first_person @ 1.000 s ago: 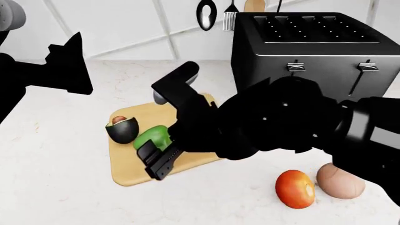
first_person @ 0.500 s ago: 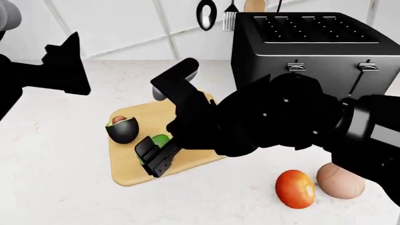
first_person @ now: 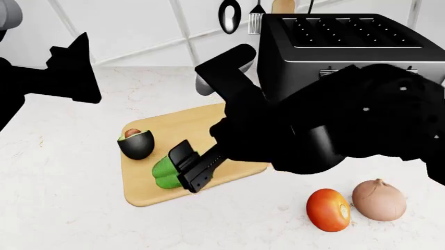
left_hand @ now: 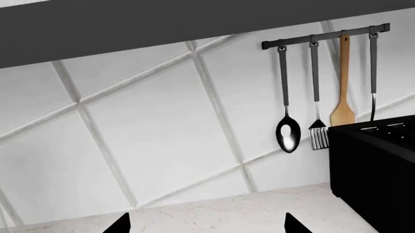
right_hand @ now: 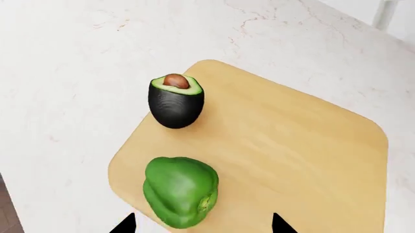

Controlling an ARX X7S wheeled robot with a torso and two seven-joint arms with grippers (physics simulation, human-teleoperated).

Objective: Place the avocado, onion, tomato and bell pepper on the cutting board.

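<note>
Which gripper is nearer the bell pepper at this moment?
Right. The right gripper sits just above the bell pepper on the cutting board, open, not gripping it. The left gripper hangs far off, high up to the left of the board.

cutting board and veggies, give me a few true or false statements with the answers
1. The avocado sits on the cutting board. True.
2. The bell pepper lies on the counter beside the board. False: it lies on the board, near the avocado.
3. The tomato and onion are off the board, on the counter. True.
4. The right gripper is shut on the bell pepper. False: in the right wrist view its fingertips stand apart, above the pepper, which rests on the board.
5. The toaster is white. False: it is black.
</note>
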